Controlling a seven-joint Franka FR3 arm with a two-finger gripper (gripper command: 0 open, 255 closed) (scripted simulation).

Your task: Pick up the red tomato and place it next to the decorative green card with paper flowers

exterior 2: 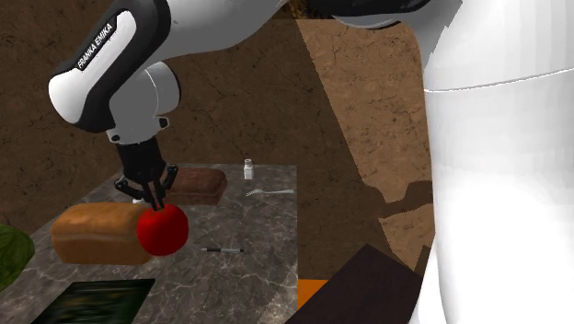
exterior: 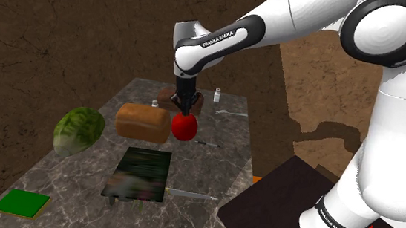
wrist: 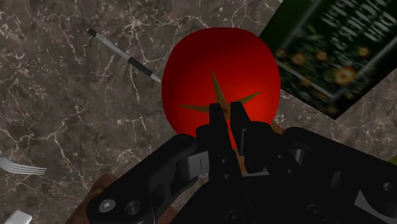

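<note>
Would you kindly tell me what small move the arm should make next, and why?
Probably carry the tomato sideways toward the green card, stopping over bare table beside it. The claw is shut on the tomato's top, so the grasp looks done, while the card lies flat further along the table and the tomato is not yet next to it.
</note>
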